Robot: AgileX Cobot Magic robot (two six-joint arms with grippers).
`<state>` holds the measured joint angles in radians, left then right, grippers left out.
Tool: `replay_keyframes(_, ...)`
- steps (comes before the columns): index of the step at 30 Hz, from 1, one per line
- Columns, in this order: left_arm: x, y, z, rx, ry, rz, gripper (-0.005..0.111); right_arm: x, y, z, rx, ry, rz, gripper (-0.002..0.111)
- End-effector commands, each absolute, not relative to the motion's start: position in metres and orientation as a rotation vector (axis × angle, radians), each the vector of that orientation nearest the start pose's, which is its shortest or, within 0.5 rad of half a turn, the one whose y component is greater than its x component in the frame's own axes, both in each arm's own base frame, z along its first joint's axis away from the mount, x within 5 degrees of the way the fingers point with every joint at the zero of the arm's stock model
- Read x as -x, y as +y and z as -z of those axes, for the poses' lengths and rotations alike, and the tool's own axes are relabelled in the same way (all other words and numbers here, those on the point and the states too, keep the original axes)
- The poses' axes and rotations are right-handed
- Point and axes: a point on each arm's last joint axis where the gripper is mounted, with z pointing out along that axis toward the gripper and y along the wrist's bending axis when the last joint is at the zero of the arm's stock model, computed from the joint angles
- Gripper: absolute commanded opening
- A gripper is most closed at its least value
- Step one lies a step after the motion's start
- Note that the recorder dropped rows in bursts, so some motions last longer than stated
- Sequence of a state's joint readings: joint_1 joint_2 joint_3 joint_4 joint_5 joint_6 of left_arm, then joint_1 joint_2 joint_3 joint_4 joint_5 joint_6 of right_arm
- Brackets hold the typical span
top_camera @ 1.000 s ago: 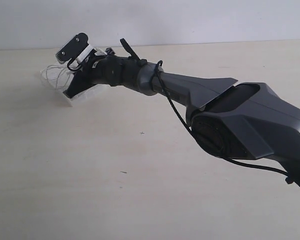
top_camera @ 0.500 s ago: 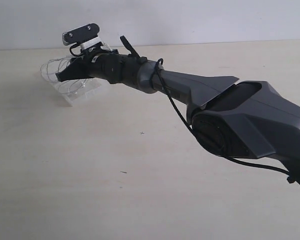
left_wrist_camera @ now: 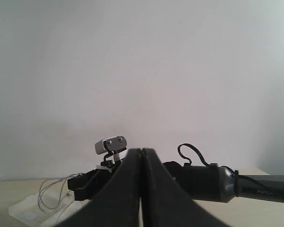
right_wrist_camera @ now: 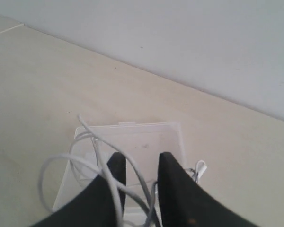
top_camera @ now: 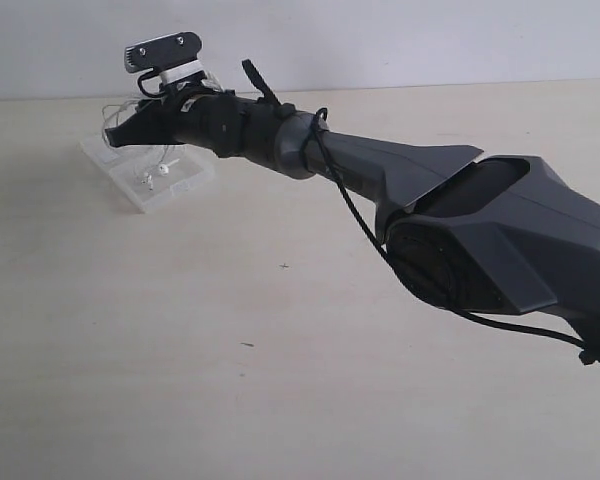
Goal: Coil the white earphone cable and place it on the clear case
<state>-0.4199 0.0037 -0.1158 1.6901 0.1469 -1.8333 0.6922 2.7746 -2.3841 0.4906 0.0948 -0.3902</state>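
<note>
The clear case (top_camera: 185,178) lies flat at the far left of the table. The white earphone cable (top_camera: 117,106) loops loosely above it, and its earbuds (top_camera: 161,172) rest on the case. My right gripper (top_camera: 118,137) reaches across and hovers just above the case. In the right wrist view the right gripper (right_wrist_camera: 141,158) is open, with strands of the cable (right_wrist_camera: 92,153) draped over one finger and running through the gap, above the case (right_wrist_camera: 146,137). One earbud (right_wrist_camera: 199,167) lies at the case's edge. My left gripper (left_wrist_camera: 141,150) is shut on nothing, pointing at the right arm.
The right arm (top_camera: 460,230) stretches diagonally over the beige table (top_camera: 230,330), with a black robot cable (top_camera: 352,225) hanging beside it. A grey wall (top_camera: 380,40) stands behind. The left wrist view also catches the case (left_wrist_camera: 26,213) and the cable (left_wrist_camera: 47,189).
My right gripper has lifted and levelled off above the case. The cable loops rose with it, and the earbuds now show lying on the case.
</note>
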Motion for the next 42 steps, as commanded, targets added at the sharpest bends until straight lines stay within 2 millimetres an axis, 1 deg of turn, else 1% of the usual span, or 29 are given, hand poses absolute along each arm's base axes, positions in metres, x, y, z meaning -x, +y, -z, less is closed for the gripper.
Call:
replay_keyframes(1, -0.048, -0.007, -0.253, -0.064, 1.364, 0.377, 0.000, -0.464, 0.391, -0.101, 0.634, 1.933, -0.571, 0.025)
replay_keyframes(5, -0.048, -0.007, -0.253, -0.064, 1.364, 0.377, 0.000, -0.462, 0.391, -0.098, 0.659, 1.961, -0.576, 0.025)
replay_keyframes(7, -0.048, -0.007, -0.253, -0.065, 1.364, 0.378, 0.000, -0.462, 0.391, -0.098, 0.665, 1.961, -0.573, 0.028)
replay_keyframes(10, -0.048, -0.007, -0.253, -0.068, 1.364, 0.380, 0.000, -0.462, 0.391, -0.098, 0.667, 1.963, -0.574, 0.038)
replay_keyframes(14, -0.048, -0.008, -0.253, -0.069, 1.364, 0.381, 0.000, -0.463, 0.391, -0.100, 0.655, 1.947, -0.571, 0.055)
replay_keyframes(17, -0.048, -0.008, -0.253, -0.069, 1.364, 0.381, 0.000, -0.464, 0.391, -0.104, 0.642, 1.927, -0.568, 0.062)
replay_keyframes(25, -0.048, -0.008, -0.253, -0.075, 1.364, 0.382, 0.000, -0.461, 0.391, -0.112, 0.666, 1.955, -0.588, 0.062)
replay_keyframes(31, -0.048, -0.009, -0.253, -0.080, 1.365, 0.387, 0.000, -0.455, 0.392, -0.114, 0.731, 2.027, -0.611, 0.062)
replay_keyframes(35, -0.048, -0.009, -0.253, -0.082, 1.365, 0.388, 0.000, -0.451, 0.391, -0.127, 0.705, 2.088, -0.638, 0.068)
replay_keyframes(38, -0.048, -0.009, -0.253, -0.083, 1.365, 0.389, 0.000, -0.452, 0.384, -0.139, 0.736, 2.114, -0.533, 0.068)
replay_keyframes(42, -0.048, -0.009, -0.253, -0.083, 1.365, 0.389, 0.000, -0.449, 0.377, -0.138, 0.728, 2.221, -0.460, 0.068)
